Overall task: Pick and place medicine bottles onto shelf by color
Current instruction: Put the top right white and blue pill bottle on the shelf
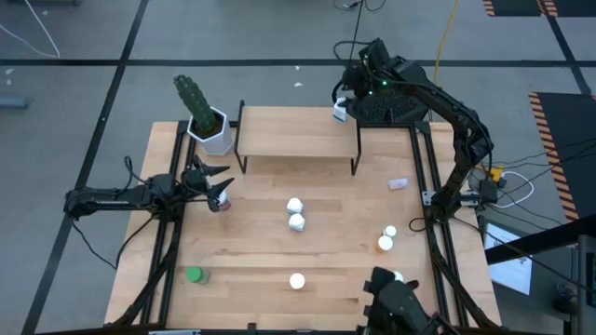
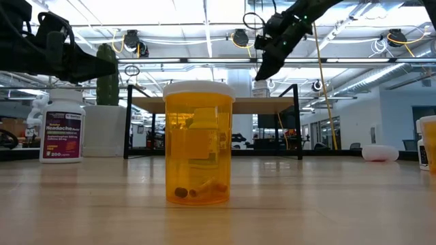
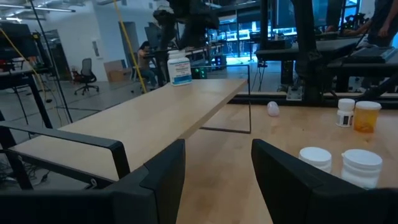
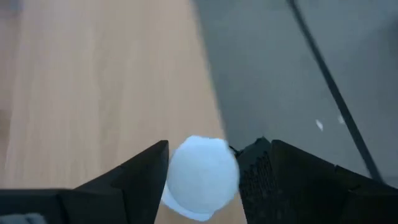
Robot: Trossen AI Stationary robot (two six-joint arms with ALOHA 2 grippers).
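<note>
The right gripper (image 1: 343, 104) hangs over the far right corner of the shelf (image 1: 298, 132), with a blue-white bottle (image 4: 202, 177) directly below it, between its fingers. In the right wrist view the fingers (image 4: 140, 168) flank the white cap with a sliver of gap on one side and near contact on the other, so the jaws look to be parting rather than clamping; whether the pads are fully clear I cannot tell. From the left wrist view the bottle (image 3: 180, 67) stands upright on the board, close to the end edge.

The step in hand, as I judge it, is the release. To do it well: spread the jaws evenly until both pads are clear of the cap, then lift straight up before any sideways travel, since the bottle sits near the shelf's edge and a dragged finger could tip it off.

The left gripper (image 1: 216, 186) waits well off to the other side, near the shelf's left leg and the cactus pot (image 1: 214, 130), its jaws partly open and empty, with a red-labelled bottle (image 2: 62, 129) just below and beside it.

Other bottles remain on the table nearer the camera: an orange one (image 2: 197, 143), two white-capped ones (image 1: 295, 213) together, a green one (image 1: 194, 274), and a pinkish one (image 1: 398, 183) lying on its side.
</note>
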